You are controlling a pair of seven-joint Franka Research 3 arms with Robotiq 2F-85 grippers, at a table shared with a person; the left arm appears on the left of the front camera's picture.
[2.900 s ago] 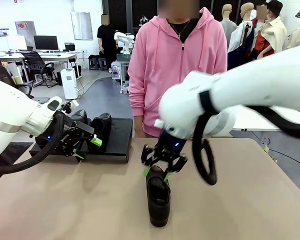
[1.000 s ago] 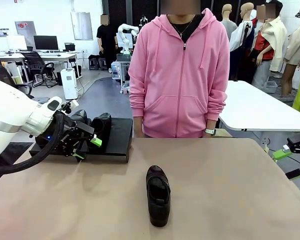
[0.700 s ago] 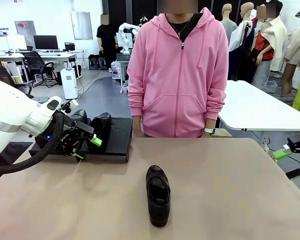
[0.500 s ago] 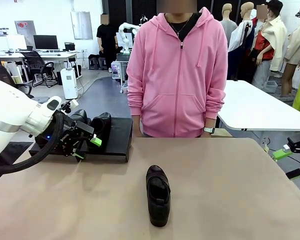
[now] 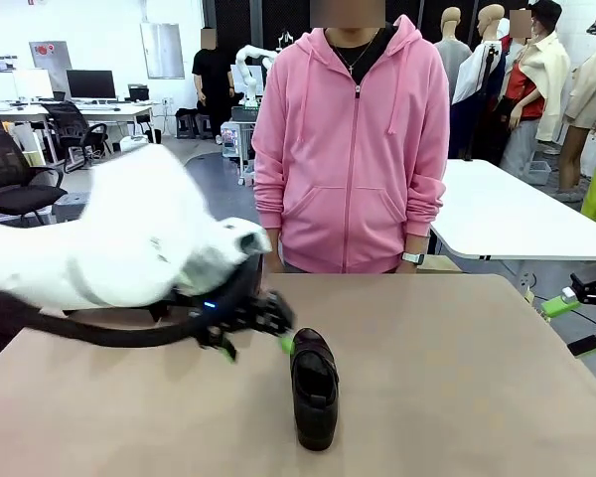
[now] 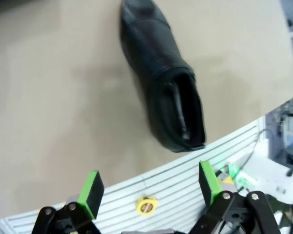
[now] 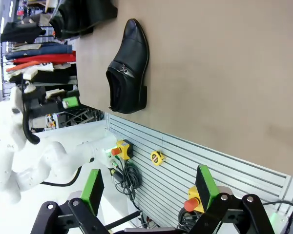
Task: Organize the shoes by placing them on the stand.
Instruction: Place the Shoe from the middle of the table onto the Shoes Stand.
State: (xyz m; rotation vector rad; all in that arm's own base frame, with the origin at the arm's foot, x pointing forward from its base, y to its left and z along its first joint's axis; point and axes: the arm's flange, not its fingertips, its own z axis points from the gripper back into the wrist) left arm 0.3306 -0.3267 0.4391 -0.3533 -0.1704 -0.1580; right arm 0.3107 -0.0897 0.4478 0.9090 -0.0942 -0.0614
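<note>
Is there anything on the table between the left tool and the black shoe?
Nothing: in the left wrist view only bare tan tabletop lies between the open left tool and the black shoe. The front view agrees.

— Where's the shoe (image 5: 315, 388)?
— Alone on the tan tabletop (image 5: 457, 378), near the middle, resting on its sole, lengthwise front to back.
— Its look?
— Glossy black leather, rounded toe, low heel, dark opening facing up.
— Any others?
— Dark shoes (image 7: 83, 14) at the tabletop's far corner, partly cut off.
</note>
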